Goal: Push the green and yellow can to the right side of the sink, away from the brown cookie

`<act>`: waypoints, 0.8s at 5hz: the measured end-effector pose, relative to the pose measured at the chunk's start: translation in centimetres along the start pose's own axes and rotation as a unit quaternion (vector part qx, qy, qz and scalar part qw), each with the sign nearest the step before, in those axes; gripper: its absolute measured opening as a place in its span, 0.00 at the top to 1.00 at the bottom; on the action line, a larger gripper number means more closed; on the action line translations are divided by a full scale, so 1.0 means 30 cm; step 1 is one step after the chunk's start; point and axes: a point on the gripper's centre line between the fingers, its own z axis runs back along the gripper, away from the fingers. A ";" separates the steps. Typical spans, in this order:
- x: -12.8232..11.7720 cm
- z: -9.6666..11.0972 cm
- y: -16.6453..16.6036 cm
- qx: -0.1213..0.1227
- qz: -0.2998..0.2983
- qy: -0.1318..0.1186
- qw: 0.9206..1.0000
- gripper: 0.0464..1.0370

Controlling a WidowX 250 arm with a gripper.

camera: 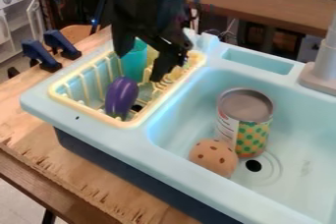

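Wooden table [33,132] under pale-blue toy sink [131,142], gripper [139,67] over yellow rack [89,111], fingers spread wide, teal cup [135,62] adjacent, contact indeterminable, purple eggplant [121,96] nearby.

We count one round brown ball with dark spots [214,157], one metal can with a green-and-yellow patterned label [251,137], one glossy purple toy eggplant [122,96] and one teal cup [134,62]. Also one pale yellow slatted rack [92,112], one light blue plastic sink [167,165], two round black drain holes [254,165] and one grey faucet [324,53]. We tally two dark blue clamps [41,55], one white toy stove [18,12], and one black gripper [139,67] with two fingers. Stove knobs: several, we can't tell exactly.
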 end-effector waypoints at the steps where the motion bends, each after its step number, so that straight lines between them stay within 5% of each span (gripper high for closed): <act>1: 0.001 -0.003 -0.020 0.008 0.022 -0.010 1.000 0.03; 2: 0.002 0.024 -0.062 0.029 0.003 -0.020 0.999 0.03; 3: 0.021 0.023 -0.081 0.006 0.002 -0.037 0.999 0.03; 4: 0.030 0.034 -0.110 0.017 -0.002 -0.042 0.999 0.03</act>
